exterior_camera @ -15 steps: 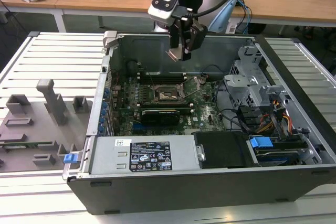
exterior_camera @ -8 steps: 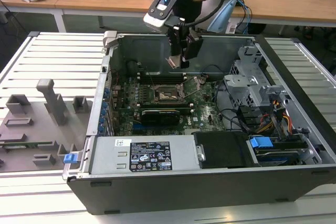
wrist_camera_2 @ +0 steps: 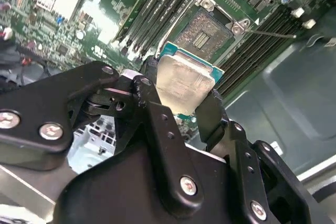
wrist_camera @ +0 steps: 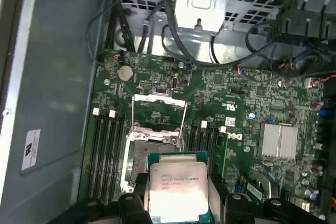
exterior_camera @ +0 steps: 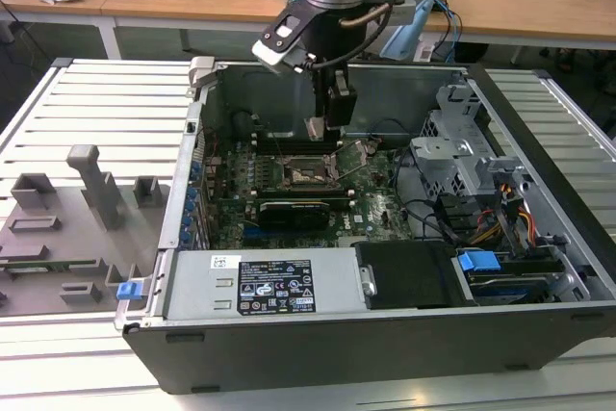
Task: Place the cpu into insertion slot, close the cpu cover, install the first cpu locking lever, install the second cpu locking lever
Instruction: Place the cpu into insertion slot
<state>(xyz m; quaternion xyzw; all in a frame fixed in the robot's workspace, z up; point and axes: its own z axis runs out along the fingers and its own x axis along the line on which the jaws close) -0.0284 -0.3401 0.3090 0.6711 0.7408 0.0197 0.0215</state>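
Gripping the cpu [wrist_camera_2: 186,85] by two opposite edges, the tool [wrist_camera_2: 181,95] is closed on the chip. It holds the chip clear above the insertion slot [wrist_camera: 149,148], metal face up toward the wrist, not yet touching it. The slot lies below and a little ahead of the fingertips, bare and dark-centred. The cpu cover [wrist_camera: 159,98] stands open just beyond it. So the first step, placing the chip, looks to be the one in hand.

As I judge it, that placing calls for the chip's edges to be squared to the socket rim and for a straight, gentle descent.

The first wrist view gives the open cover frame and the green motherboard [wrist_camera: 236,103] spreading out around the tool. The second wrist view gives the finger contact on the chip's edges and a thin lever [wrist_camera_2: 273,34] sticking out beside the slot. The exterior view adds the tool's height over the board inside the computer case [exterior_camera: 289,353], which rests on the slatted counter [exterior_camera: 96,93].
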